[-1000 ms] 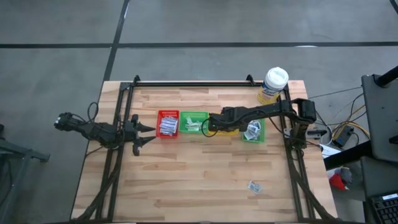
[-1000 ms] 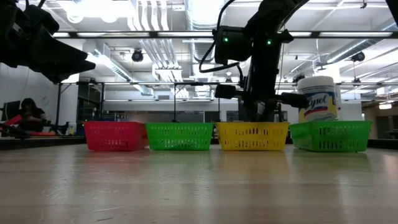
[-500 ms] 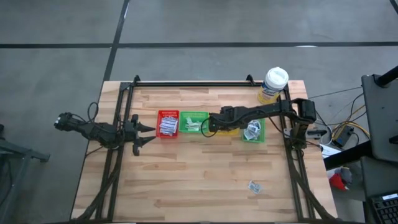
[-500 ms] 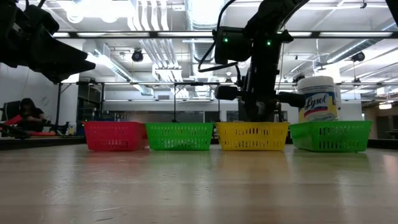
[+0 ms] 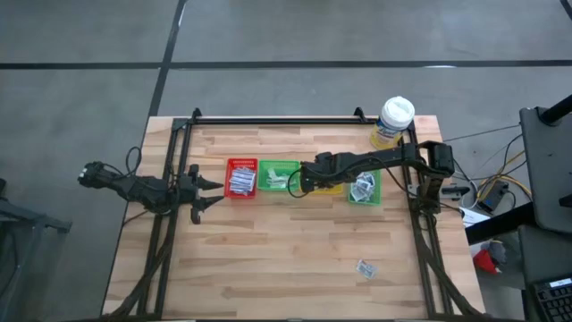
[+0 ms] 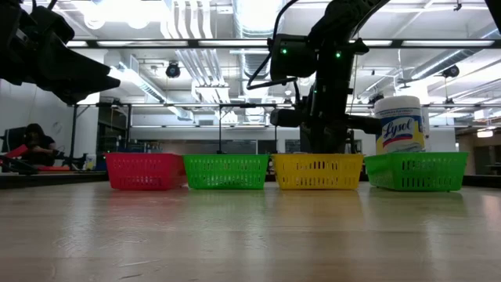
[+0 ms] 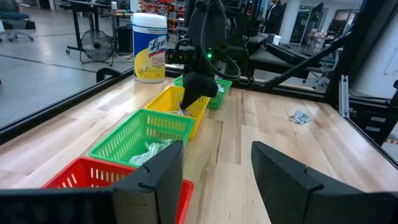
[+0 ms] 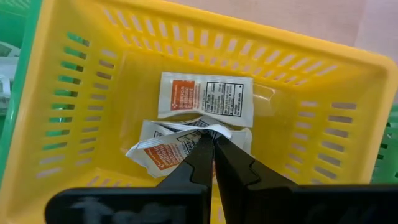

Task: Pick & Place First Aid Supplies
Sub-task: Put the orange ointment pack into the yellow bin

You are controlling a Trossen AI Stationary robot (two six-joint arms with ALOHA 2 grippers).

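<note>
A: Where is the right gripper (image 8: 213, 144)?

B: Down inside the yellow tray (image 8: 323, 81) — fingers pressed together, their tips on the edge of a white packet with an orange patch (image 8: 163, 152). Whether it is pinched or only touched, I cannot tell. A second packet (image 8: 206, 95) lies flat just beyond it.

A: And the other supplies?

B: White strips (image 5: 240, 182) fill the red tray (image 5: 241, 163). Pale sachets (image 5: 276, 181) lie in the green tray (image 5: 278, 165) next to it, and grey-white squares (image 5: 362, 189) in the far green tray (image 5: 376, 186). One stray packet (image 5: 365, 266) lies on the table (image 5: 286, 250), well apart from the trays.

A: The left gripper (image 5: 211, 191)?

B: At the table's left edge, beside the red tray — jaws partly open, holding nothing. The white-lidded tub (image 5: 393, 121) stands behind the far green tray.
</note>
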